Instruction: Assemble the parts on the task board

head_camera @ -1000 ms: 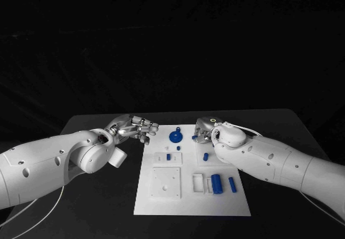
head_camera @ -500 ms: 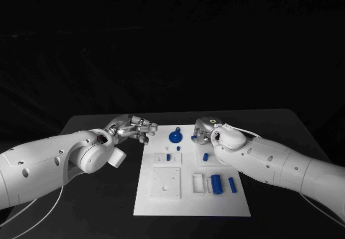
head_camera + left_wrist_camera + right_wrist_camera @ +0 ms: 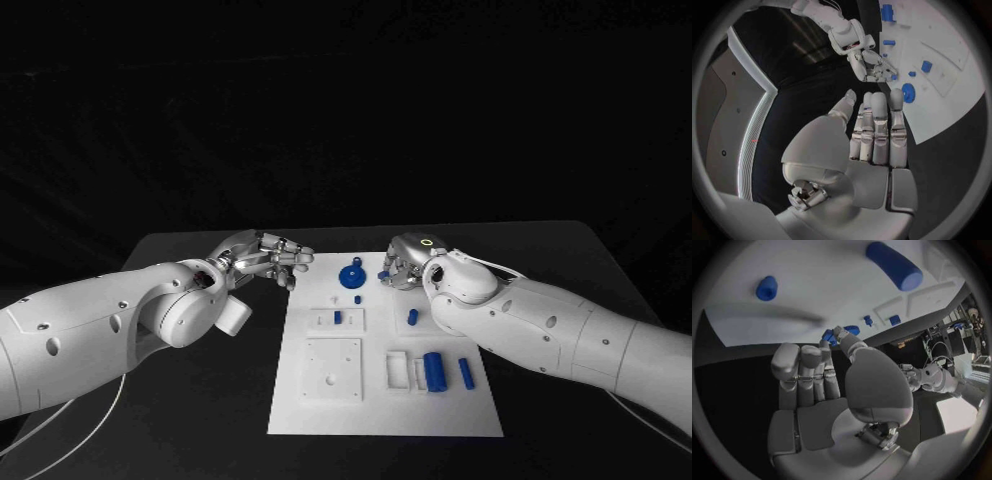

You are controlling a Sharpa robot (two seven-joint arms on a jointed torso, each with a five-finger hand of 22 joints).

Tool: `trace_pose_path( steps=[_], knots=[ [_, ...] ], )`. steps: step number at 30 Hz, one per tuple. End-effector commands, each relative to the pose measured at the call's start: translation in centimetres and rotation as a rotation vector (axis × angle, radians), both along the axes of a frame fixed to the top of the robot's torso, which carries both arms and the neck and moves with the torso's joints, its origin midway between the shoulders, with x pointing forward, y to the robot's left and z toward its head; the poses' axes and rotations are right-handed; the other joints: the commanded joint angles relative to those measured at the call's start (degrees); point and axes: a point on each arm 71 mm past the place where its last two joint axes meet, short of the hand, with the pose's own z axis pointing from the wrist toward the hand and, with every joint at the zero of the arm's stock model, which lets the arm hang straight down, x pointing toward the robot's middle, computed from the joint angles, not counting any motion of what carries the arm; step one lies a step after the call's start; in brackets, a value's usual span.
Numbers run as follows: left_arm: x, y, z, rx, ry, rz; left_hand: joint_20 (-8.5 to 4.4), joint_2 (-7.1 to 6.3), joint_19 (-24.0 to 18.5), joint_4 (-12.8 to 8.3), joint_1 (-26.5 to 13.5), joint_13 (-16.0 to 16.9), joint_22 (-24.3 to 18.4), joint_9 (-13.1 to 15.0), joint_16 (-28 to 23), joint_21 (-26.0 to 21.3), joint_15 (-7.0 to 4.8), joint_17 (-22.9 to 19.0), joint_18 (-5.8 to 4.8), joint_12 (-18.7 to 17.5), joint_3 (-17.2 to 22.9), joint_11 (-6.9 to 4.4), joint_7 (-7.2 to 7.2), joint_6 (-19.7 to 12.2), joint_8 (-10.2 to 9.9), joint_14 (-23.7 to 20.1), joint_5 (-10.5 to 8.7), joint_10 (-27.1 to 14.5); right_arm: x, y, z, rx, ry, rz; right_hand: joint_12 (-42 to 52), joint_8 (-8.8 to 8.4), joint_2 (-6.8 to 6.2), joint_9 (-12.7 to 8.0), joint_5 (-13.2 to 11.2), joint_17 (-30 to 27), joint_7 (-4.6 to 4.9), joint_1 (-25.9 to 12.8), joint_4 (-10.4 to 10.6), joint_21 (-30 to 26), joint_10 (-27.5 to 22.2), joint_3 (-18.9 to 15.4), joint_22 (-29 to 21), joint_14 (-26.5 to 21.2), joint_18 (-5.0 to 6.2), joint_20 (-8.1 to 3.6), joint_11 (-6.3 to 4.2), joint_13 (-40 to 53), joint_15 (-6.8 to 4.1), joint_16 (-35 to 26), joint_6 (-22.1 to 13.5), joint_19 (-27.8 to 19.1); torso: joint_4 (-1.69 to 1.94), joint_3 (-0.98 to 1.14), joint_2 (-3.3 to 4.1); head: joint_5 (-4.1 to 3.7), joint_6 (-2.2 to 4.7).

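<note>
The left robot hand (image 3: 268,257) hovers off the task board's (image 3: 387,415) far left corner, fingers straight and together, holding nothing. The right robot hand (image 3: 408,262) sits at the board's far edge by the blue disc (image 3: 351,273), fingertips around a small blue part (image 3: 827,335); whether it truly grips is hard to tell. Blue cylinders (image 3: 433,369) lie near the board's right side. Bare dark surface (image 3: 188,400) flanks the board.

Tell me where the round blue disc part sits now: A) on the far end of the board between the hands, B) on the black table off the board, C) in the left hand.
A: the round blue disc lies on the task board at its far end, between the left hand and right hand.
</note>
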Motion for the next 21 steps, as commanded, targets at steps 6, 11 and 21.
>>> trace_pose_path(
  steps=[6,11,21],
  knots=[
    [0.3,-0.1,-0.2,0.033,0.022,-0.010,-0.10,-0.88,1.11,2.44,-1.62,-0.09,0.90,-0.42,0.20,-0.51,-0.03,0.02,0.81,-2.20,0.98,-0.03,-0.17,0.34,-1.02,0.90,0.22,0.82,-1.0,0.6,1.4,0.063,-0.017,0.036,-0.16,-0.30,-0.22,0.02,0.12,0.07,0.20,-0.26,0.24,0.18,0.29,0.00,6.80,-0.07,-0.86,-0.51,0.11,0.05,-0.36,0.22,-0.05,2.30,-0.03,0.07,0.06,0.29,0.05],
    [0.4,-0.5,-0.4,0.063,0.043,-0.024,-0.29,-2.11,1.68,4.27,-3.00,-0.04,0.91,-0.33,0.39,-0.48,-0.22,0.10,0.77,-2.86,0.98,-0.21,-0.39,2.06,-3.09,1.61,-0.16,2.11,-1.9,1.0,2.4,0.090,-0.026,0.061,-0.27,-0.31,-0.29,0.01,0.18,-0.04,0.21,-0.07,0.40,0.15,0.29,-0.03,6.80,-0.09,-0.86,-0.51,0.10,0.14,-0.36,0.05,-0.06,2.28,-0.06,0.03,0.03,0.38,0.08],
    [0.9,-1.8,-0.9,0.157,0.071,-0.049,-0.84,-3.63,3.07,7.35,-4.48,0.06,1.15,-0.34,2.10,1.26,-0.71,1.52,0.82,-2.25,0.60,-0.50,-0.24,1.54,-4.75,3.33,-0.40,3.76,-3.8,2.2,4.5,0.141,-0.040,0.120,-0.27,-0.31,-0.29,0.01,0.18,-0.04,0.21,-0.07,0.40,0.15,0.29,-0.03,6.80,-0.09,-0.86,-0.51,0.10,0.14,-0.36,0.05,-0.06,2.28,-0.11,0.04,0.01,1.02,0.36]
  ],
)
